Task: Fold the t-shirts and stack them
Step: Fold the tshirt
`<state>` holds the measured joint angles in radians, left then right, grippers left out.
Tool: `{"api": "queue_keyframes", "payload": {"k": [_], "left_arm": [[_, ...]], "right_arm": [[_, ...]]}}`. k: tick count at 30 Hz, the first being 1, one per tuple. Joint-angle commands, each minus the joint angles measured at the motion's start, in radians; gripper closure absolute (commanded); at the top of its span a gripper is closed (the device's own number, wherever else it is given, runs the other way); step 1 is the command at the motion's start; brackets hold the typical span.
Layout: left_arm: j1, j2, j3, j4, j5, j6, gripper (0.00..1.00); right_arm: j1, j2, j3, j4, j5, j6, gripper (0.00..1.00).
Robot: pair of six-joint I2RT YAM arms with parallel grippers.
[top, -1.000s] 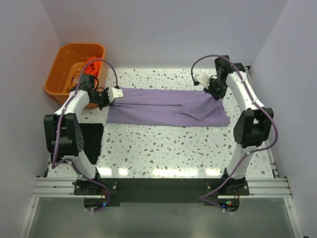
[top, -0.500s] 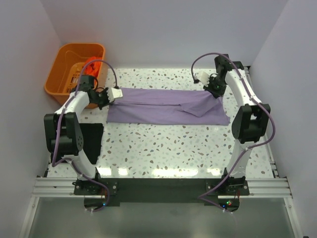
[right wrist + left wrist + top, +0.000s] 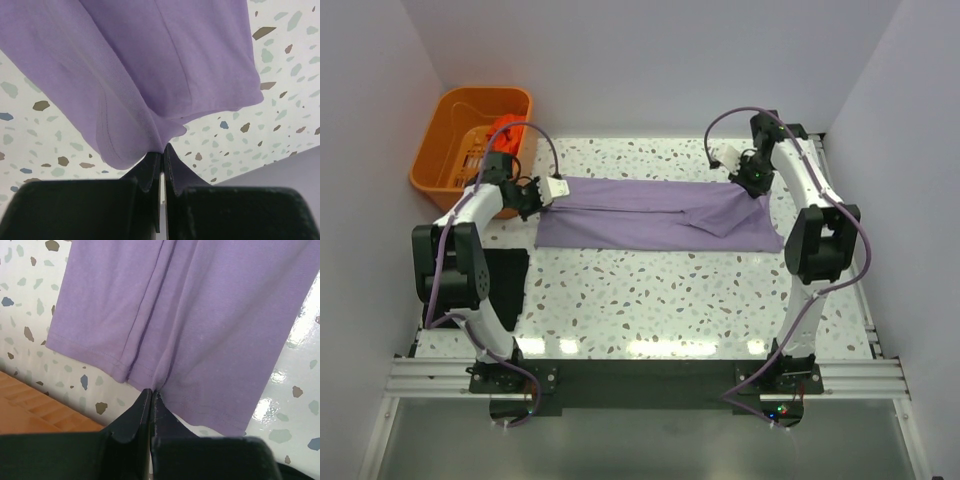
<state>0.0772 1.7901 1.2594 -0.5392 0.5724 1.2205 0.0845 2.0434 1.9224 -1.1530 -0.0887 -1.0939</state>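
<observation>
The lilac-purple t-shirt [image 3: 655,215] lies folded into a long band across the far middle of the table. My left gripper [image 3: 542,196] is shut on its left end; the pinched hem shows in the left wrist view [image 3: 152,390]. My right gripper [image 3: 757,186] is shut on its right far end, which is lifted a little [image 3: 162,145]. The black t-shirt [image 3: 505,285] lies flat at the table's left edge under my left arm. The orange-red t-shirt [image 3: 504,131] lies in the orange basket [image 3: 445,150].
The orange basket stands at the far left corner, just behind my left arm. Walls close the left, far and right sides. The terrazzo table [image 3: 660,300] runs in front of the purple shirt.
My right gripper has drawn the shirt's right end slightly back and left, so the right edge has shifted a little. The left gripper has barely moved.
</observation>
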Motion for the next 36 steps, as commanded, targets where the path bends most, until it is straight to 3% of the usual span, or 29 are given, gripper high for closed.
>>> {"api": "queue_keyframes", "payload": {"k": [1, 12, 16, 18, 19, 20, 22, 23, 26, 32, 36], "left_arm": [[-0.001, 0.015, 0.012, 0.044, -0.006, -0.015, 1.0], [-0.011, 0.081, 0.038, 0.09, -0.072, -0.075, 1.0], [-0.024, 0.121, 0.084, 0.108, -0.106, -0.14, 0.89], [-0.025, 0.13, 0.113, 0.108, -0.12, -0.211, 0.75], [-0.025, 0.134, 0.145, 0.099, -0.123, -0.26, 0.71], [-0.025, 0.132, 0.161, 0.09, -0.126, -0.283, 0.63], [-0.027, 0.103, 0.184, 0.067, -0.129, -0.343, 0.58], [-0.024, 0.069, 0.173, 0.059, -0.126, -0.355, 0.5], [-0.025, 0.014, 0.141, 0.039, -0.096, -0.392, 0.42], [-0.027, -0.049, 0.031, -0.016, -0.054, -0.475, 0.41], [-0.028, -0.038, -0.043, 0.018, -0.066, -0.524, 0.42]], "right_arm": [[0.0, 0.024, 0.047, 0.021, 0.004, -0.018, 1.0], [0.0, 0.073, 0.032, 0.067, 0.059, 0.012, 1.0], [0.0, 0.096, 0.023, 0.116, 0.101, 0.066, 1.0], [-0.002, 0.133, 0.078, 0.087, 0.107, 0.133, 0.74], [-0.003, 0.144, 0.134, 0.072, 0.107, 0.187, 0.56], [-0.006, 0.162, 0.163, 0.052, 0.106, 0.215, 0.52], [-0.028, 0.167, 0.242, -0.023, 0.09, 0.291, 0.47], [-0.046, 0.161, 0.256, -0.071, 0.067, 0.314, 0.46], [-0.077, 0.132, 0.25, -0.128, 0.015, 0.393, 0.46], [-0.138, 0.017, -0.006, -0.166, -0.074, 0.526, 0.53], [-0.147, -0.028, -0.181, -0.042, -0.014, 0.569, 0.55]]}}
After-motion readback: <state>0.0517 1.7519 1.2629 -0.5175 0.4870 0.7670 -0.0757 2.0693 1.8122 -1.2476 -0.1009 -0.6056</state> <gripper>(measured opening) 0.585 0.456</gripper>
